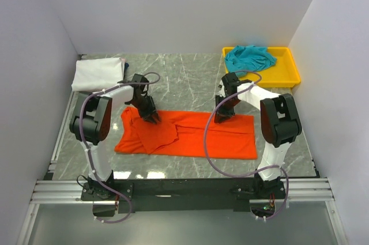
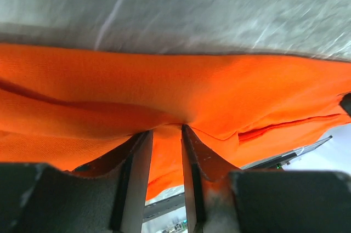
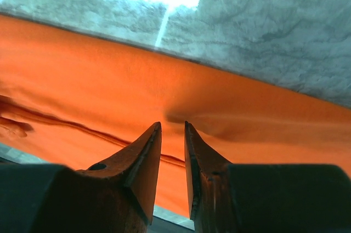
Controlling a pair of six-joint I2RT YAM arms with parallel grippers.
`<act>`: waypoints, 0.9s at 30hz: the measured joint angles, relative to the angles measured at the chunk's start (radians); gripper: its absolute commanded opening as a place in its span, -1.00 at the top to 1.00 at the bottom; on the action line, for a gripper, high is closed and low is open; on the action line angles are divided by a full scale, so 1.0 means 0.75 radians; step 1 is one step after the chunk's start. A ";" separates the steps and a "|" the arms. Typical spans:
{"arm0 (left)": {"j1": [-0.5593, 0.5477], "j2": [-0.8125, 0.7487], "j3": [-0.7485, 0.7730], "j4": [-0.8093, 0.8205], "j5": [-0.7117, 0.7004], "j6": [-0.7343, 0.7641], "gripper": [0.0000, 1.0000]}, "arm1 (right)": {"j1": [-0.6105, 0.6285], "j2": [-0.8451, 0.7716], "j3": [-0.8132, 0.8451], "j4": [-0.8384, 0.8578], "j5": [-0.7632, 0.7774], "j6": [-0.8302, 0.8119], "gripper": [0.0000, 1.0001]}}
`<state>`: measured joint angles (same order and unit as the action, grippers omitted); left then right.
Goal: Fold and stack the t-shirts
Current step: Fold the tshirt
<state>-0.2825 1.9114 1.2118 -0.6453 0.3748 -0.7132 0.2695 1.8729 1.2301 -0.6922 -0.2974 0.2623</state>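
Orange cloth covers the middle of the table (image 1: 190, 72): the orange shirt (image 1: 190, 135) lies spread out, with a flap doubled over on its left half. We judge a fold to be in hand.

The left gripper (image 2: 164, 129) sits at the shirt's far edge, on the left side. Its jaws are close together and pinch a pucker of cloth. The right gripper (image 3: 172, 124) sits at the far edge, right of centre. Its jaws are nearly together on the cloth, but we cannot tell whether they hold it.

Next, both turn the shirt clockwise on the table, left end away and right end nearer.

Only the top view shows the white shirt (image 1: 98, 74) beyond the orange shirt's left corner, and the teal shirt (image 1: 249, 57) crumpled in a tray (image 1: 291, 75) beyond its right. Only the wrist views show the pinch.
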 measured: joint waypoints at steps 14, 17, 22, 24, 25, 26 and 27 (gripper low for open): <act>-0.002 0.398 0.631 -0.235 -0.035 0.137 0.31 | -0.001 -0.013 -0.073 -0.009 -0.005 0.113 0.38; -0.002 0.496 0.800 -0.267 -0.042 0.162 0.31 | 0.001 -0.032 -0.103 -0.004 -0.016 0.145 0.38; -0.005 0.628 1.030 -0.311 -0.043 0.206 0.31 | 0.035 -0.059 -0.153 0.011 -0.038 0.209 0.38; -0.005 0.667 1.099 -0.312 -0.038 0.227 0.31 | 0.071 -0.070 -0.170 0.016 -0.048 0.237 0.38; -0.005 0.681 1.125 -0.308 -0.035 0.237 0.31 | 0.094 -0.073 -0.178 0.019 -0.051 0.254 0.38; -0.005 0.694 1.144 -0.303 -0.031 0.244 0.31 | 0.118 -0.076 -0.184 0.022 -0.053 0.270 0.38; -0.005 0.704 1.159 -0.297 -0.021 0.253 0.29 | 0.144 -0.079 -0.187 0.023 -0.049 0.287 0.38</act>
<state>-0.2863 2.4393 2.0808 -0.8680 0.3588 -0.5232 0.3775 1.8133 1.0897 -0.6750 -0.3344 0.4778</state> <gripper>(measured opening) 0.342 0.310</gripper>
